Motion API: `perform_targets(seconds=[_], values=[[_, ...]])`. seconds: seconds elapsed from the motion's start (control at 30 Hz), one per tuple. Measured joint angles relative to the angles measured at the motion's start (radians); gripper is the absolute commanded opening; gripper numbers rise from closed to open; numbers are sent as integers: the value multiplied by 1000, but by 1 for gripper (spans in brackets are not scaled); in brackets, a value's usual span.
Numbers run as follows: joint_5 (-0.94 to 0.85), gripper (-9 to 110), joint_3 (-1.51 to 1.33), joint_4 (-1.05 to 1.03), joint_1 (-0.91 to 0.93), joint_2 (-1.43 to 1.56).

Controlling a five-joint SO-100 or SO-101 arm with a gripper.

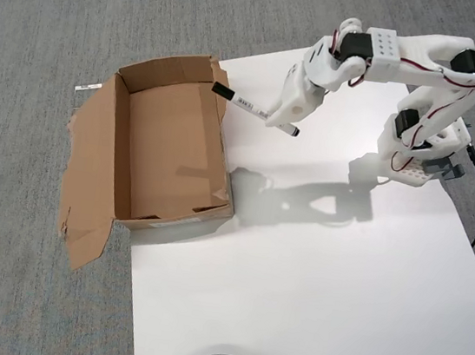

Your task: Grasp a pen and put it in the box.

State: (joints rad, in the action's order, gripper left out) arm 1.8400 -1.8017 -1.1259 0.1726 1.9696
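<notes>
Across the lower right of the frame spreads the white bench (311,283), crossed by the arm's shadow, with grey carpet (111,3) filling everything around it. Left of centre sits the box (171,147), open top up, its wide flap sticking out over the carpet and its right wall well in on the bench. Upper right, the white arm (436,68) reaches leftward, and its tool (283,113) is clamped on the pen (253,110), well off the bench by the look of the shadow below. That pen hangs tilted, black cap poking out toward the box's upper right corner, black end just past the fingers. Here's the worry: the grip sits near one end, so the long capped part could swing or slip. And the cap is level with the ragged flap in this overhead view; too low a carry and it may catch the cardboard. Release too soon and it likely drops onto the bench outside the wall.
</notes>
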Motion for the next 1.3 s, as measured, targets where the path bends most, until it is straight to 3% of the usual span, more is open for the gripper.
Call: perform_targets(seconds=[0.23,0.47,0.77,1.0,1.3], values=[[23,0,9,0,-14,2],[267,1,158,3,-11,-44],[328,1,540,141,-11,-357],[414,1,675,192,-14,-486],[693,1,707,199,-81,-661]])
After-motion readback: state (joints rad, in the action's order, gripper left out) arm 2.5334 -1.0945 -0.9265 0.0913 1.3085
